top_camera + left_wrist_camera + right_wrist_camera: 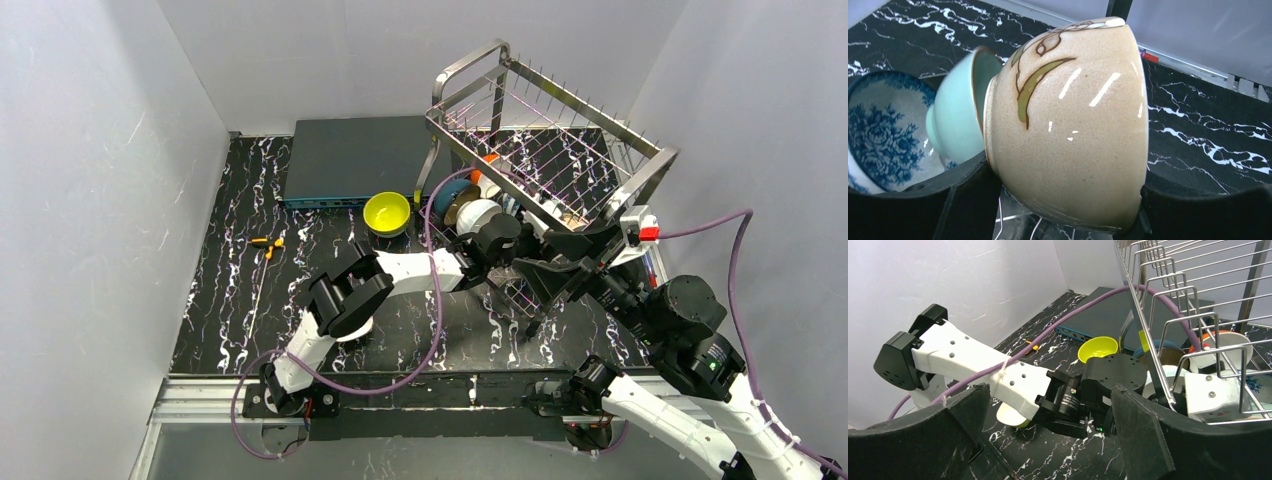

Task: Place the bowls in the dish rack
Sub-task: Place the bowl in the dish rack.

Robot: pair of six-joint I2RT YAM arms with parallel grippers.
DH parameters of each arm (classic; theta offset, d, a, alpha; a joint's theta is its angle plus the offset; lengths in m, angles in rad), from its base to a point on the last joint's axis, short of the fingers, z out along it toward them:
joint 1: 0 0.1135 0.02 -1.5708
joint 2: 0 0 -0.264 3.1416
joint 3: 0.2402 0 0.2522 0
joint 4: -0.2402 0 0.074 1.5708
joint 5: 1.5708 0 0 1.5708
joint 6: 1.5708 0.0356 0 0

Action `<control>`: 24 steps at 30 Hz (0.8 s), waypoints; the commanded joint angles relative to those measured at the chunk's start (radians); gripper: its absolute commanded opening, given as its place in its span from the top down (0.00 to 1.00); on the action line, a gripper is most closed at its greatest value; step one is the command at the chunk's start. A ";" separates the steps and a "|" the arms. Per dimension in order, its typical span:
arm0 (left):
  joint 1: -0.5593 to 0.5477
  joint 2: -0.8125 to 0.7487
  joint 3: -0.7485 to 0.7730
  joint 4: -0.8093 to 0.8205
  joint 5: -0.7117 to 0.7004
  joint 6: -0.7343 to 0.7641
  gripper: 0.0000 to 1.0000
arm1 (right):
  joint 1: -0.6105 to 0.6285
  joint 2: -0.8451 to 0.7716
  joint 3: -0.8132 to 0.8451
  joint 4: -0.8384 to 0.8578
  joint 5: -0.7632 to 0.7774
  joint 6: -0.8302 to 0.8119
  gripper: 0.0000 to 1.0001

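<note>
Holds the right gripper (560, 263) spread wide at the near right, nothing between its fingers. Clamps the left gripper (1065, 175) on a tan-brown bowl (1073, 115), low by the dish rack's (560, 130) near left corner. Lies on its side, axis level, mouth facing right in the left wrist view. Shows glossy speckled glaze and a painted leaf there alone. Just behind: pale green bowl (953, 120), then blue-flowered bowl (883, 135). Farther left, upright on the counter (240, 300): yellow-green bowl (387, 212).

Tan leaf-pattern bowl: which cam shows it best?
Left wrist: the tan bowl fills the frame, on its side, clamped in the left hand. In top external I cannot pick it out among the left arm and dish rack wires. In right wrist, that arm's wrist joint hides it.
</note>
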 commanded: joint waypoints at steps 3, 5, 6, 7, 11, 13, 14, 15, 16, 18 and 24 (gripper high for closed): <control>-0.010 0.011 0.087 0.117 -0.057 0.079 1.00 | -0.003 -0.008 0.039 0.005 0.018 0.007 0.01; -0.011 0.005 0.080 0.117 -0.074 0.084 1.00 | -0.003 -0.009 0.040 0.002 0.023 0.006 0.01; -0.012 0.001 0.078 0.117 -0.077 0.086 1.00 | -0.003 -0.010 0.038 0.001 0.029 0.006 0.01; -0.014 -0.004 0.074 0.118 -0.079 0.090 1.00 | -0.002 -0.008 0.038 -0.005 0.039 0.007 0.01; -0.023 -0.015 0.081 0.117 -0.087 0.114 1.00 | -0.002 -0.008 0.040 -0.018 0.054 0.004 0.01; -0.032 -0.010 0.094 0.118 -0.089 0.133 1.00 | -0.002 -0.007 0.040 -0.018 0.055 0.005 0.01; -0.035 -0.005 0.101 0.118 -0.092 0.148 1.00 | -0.004 -0.007 0.040 -0.020 0.056 0.004 0.01; -0.040 0.003 0.109 0.119 -0.095 0.168 1.00 | -0.004 -0.005 0.043 -0.020 0.057 0.004 0.01; -0.045 0.011 0.119 0.118 -0.103 0.186 1.00 | -0.003 -0.005 0.044 -0.022 0.058 0.004 0.01; -0.051 0.029 0.140 0.117 -0.119 0.211 1.00 | -0.002 -0.005 0.044 -0.022 0.059 0.004 0.01; -0.056 0.067 0.181 0.117 -0.175 0.194 1.00 | -0.003 -0.006 0.042 -0.032 0.062 0.006 0.01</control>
